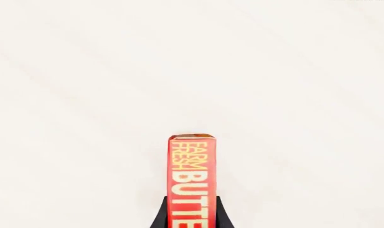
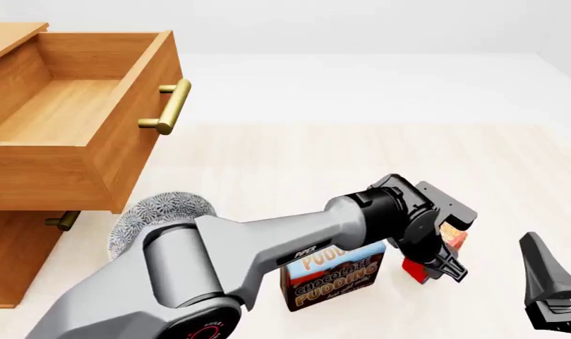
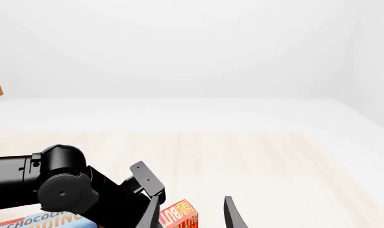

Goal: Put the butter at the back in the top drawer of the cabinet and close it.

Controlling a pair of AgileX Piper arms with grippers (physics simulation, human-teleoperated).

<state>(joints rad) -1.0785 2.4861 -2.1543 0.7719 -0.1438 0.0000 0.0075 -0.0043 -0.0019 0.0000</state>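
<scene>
The butter (image 1: 193, 173), a red box with pale lettering, stands on end between the left gripper's fingers (image 1: 161, 216). In the front view my left gripper (image 2: 434, 265) is shut on the butter (image 2: 415, 271) low over the table at the near right, beside the pudding box. The cabinet (image 2: 12, 254) stands at the far left, its top drawer (image 2: 135, 134) pulled out and empty, brass handle (image 2: 169, 106) facing right. My right gripper (image 2: 552, 293) hangs open at the near right edge, apart from the butter (image 3: 176, 214).
A blue-and-brown Chocolate Pudding box (image 2: 332, 279) stands just left of the butter, partly behind my left forearm. A grey textured round dish (image 2: 158, 212) lies near the cabinet's foot. A lower drawer's handle (image 2: 64, 220) shows under the open drawer.
</scene>
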